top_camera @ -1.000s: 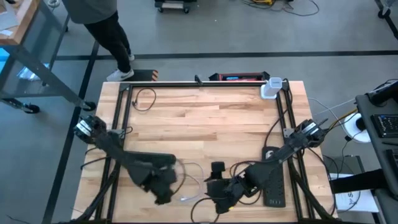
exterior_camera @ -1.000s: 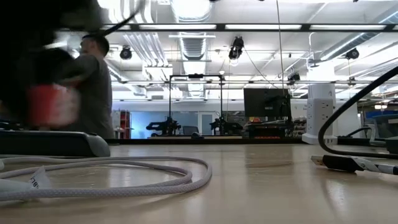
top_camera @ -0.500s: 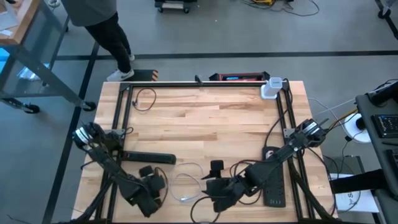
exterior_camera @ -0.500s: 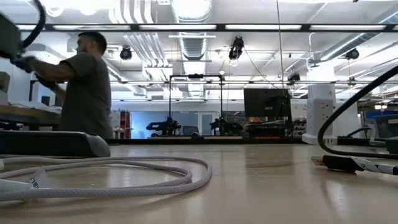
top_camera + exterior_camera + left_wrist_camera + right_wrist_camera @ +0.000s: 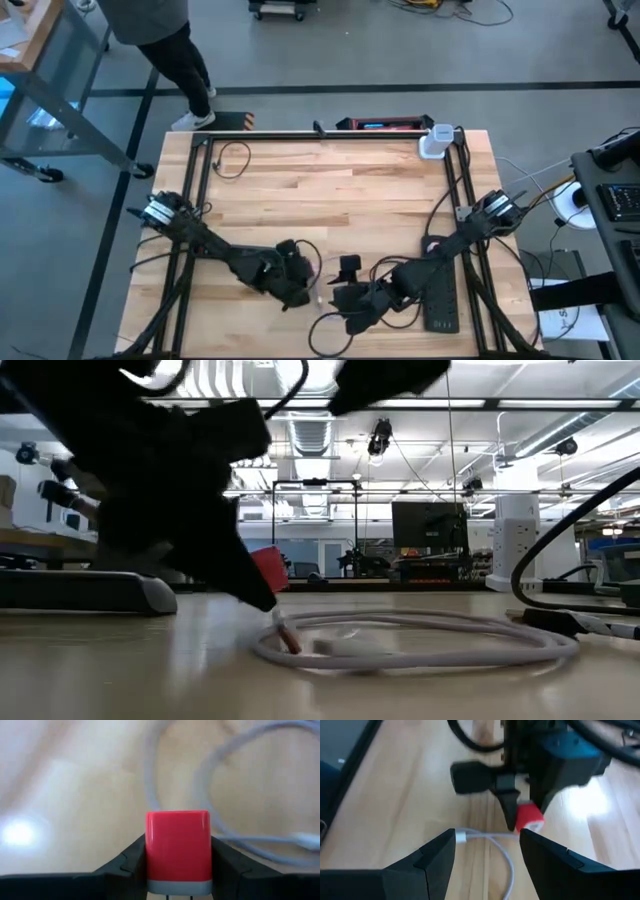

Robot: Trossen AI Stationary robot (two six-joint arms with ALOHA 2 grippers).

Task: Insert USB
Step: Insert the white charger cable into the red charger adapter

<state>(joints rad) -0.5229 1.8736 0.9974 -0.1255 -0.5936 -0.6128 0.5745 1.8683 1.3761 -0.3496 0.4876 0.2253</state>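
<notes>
My left gripper point(image 5: 177, 842) is shut on a red charger block with a grey end point(image 5: 177, 847), low over the table's near middle point(image 5: 295, 285). A white cable point(image 5: 420, 645) lies looped on the wood, and its plug end point(image 5: 461, 838) rests on the table just beside the block point(image 5: 529, 817). My right gripper point(image 5: 487, 834) stands open close to the right of the left one point(image 5: 345, 305), its fingers on either side of the plug end, touching nothing. My left gripper pinches the red block by two opposite sides point(image 5: 150, 850) between its two fingers. The grey end sits back toward the wrist and the red end points outward. The fingers point(image 5: 255, 585) slant down toward the table. The block point(image 5: 268, 568) hangs just clear of the wood.
A black power strip point(image 5: 440, 300) lies at the near right, and a dark bar point(image 5: 80, 590) lies on the table too. A white outlet tower point(image 5: 435, 142) stands at the far right corner, a black cord coil point(image 5: 232, 158) at the far left. A person point(image 5: 150, 30) stands beyond the far left corner.
My left gripper, still shut on the red block, swung toward the near left edge and then came back right, ending beside my right gripper above the cable's plug end. In the low view the white cable's loop has shifted across the table.
</notes>
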